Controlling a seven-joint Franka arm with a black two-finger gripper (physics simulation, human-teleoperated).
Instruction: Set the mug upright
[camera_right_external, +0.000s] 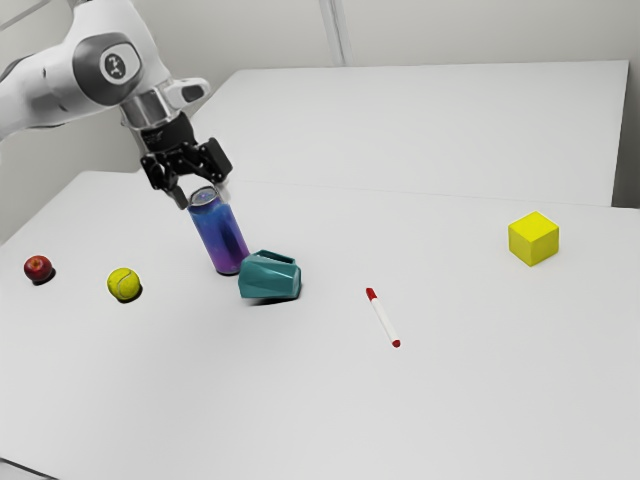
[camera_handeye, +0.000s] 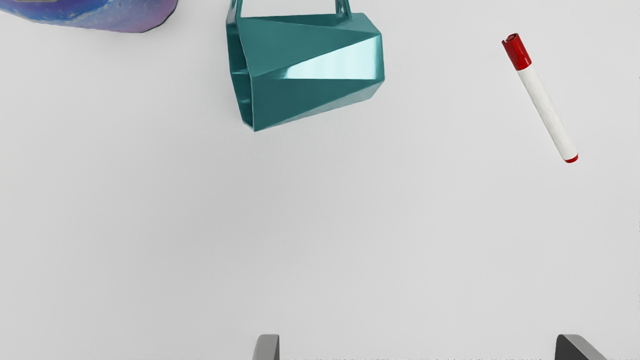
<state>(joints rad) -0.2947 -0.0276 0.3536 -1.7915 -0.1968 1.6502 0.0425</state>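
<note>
The mug (camera_handeye: 310, 70) is lying on its side on the white table (camera_right_external: 340, 400), its mouth (camera_handeye: 241, 87) facing the side where the tall can (camera_right_external: 219, 238) is standing, its base facing the marker (camera_handeye: 547, 112). The handle (camera_handeye: 343, 7) is sticking out along the side away from the fingertips. Farther out, the tennis ball (camera_right_external: 124, 284) and the apple (camera_right_external: 38, 268) are resting toward the exterior view's left, and the yellow cube (camera_right_external: 534, 239) is sitting well off toward its right.

The gripper (camera_handeye: 417, 347) is hanging above the table, its fingers spread wide with nothing between them. From where I'm standing, the mug is needing a hold before it can be turned. I'd be keeping the fingers clear of that can, closing them squarely across the faceted body, then lifting slightly and rolling the mouth upward. The slanting faces could be slipping in a careless pinch, so I'd be letting go only once the base is sitting flat.

A round dark emblem (camera_right_external: 116, 65) is showing on the arm, but I'm not making out a name. The can is wearing a blue-and-purple pattern; I'm reading no words there, nor on the marker's white barrel.
</note>
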